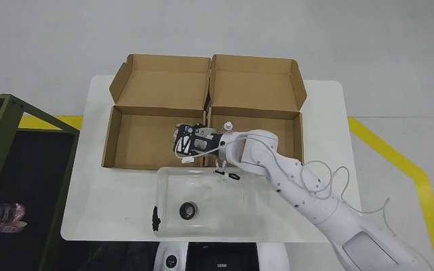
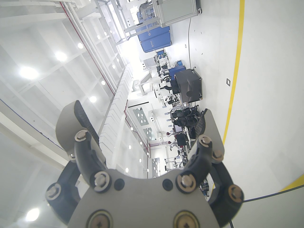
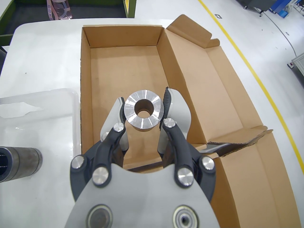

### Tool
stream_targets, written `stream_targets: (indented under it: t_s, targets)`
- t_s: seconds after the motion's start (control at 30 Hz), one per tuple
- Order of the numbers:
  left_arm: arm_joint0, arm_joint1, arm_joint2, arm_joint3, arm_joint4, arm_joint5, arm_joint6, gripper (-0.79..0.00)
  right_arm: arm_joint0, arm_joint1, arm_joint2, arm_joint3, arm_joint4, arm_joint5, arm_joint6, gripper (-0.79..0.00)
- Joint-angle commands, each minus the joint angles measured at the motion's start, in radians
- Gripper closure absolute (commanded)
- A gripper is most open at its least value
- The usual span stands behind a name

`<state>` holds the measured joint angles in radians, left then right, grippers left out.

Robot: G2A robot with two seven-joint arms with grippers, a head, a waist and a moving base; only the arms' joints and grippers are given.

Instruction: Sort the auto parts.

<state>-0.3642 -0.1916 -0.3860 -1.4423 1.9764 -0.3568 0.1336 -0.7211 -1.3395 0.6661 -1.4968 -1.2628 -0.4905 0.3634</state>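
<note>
Two corrugated cardboard boxes stand side by side on the white, smooth worktop point(image 1: 88, 190), both with lids folded back. Their walls are matt brown, the edges creased.

The left box point(image 1: 135, 142) has a bare floor. Over its interior, toward the end nearest the right box point(image 1: 268, 125), the right end effector point(image 3: 144, 98) is clenched on a metal ring point(image 3: 144, 112). The ring is a short, thick-walled cylinder of bright machined steel with a round central bore and faint radial marks across its flat face. The ribbed black pads point(image 3: 167, 100) press on opposite sides of its outer wall. The gap between them matches the ring's width, a moderate opening. The ring is well clear of the box floor.

Just in front of the boxes sits a clear plastic tray point(image 1: 163, 177), shallow and round-cornered. It holds a dark round part point(image 1: 188, 211) and a small black piece point(image 1: 232, 176) near the left end wall.

The left end effector point(image 2: 141, 117) points roughly level across the hall. Its curved grey fingers point(image 2: 68, 119) are spread wide, released and grasping nothing.
</note>
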Motion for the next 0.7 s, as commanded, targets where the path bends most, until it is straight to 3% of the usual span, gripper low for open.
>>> stream_targets:
  t_s: [0.0,0.43,0.5,0.67]
  targets:
    - [0.000,0.000,0.000,0.000,0.000,0.000,0.000,-0.785,0.017,-0.010,-0.010,0.025,0.007,0.008,0.011,0.000]
    - [0.000,0.000,0.000,0.000,0.000,0.000,0.000,-0.785,0.111,-0.082,-0.082,0.196,0.020,0.062,0.075,0.000]
    - [0.000,0.000,0.000,0.000,0.000,0.000,0.000,-0.785,0.124,-0.092,-0.092,0.226,0.019,0.059,0.075,-0.077]
    - [0.000,0.000,0.000,0.000,0.000,0.000,0.000,-0.785,0.153,-0.115,-0.106,0.291,0.012,0.060,0.080,-0.135]
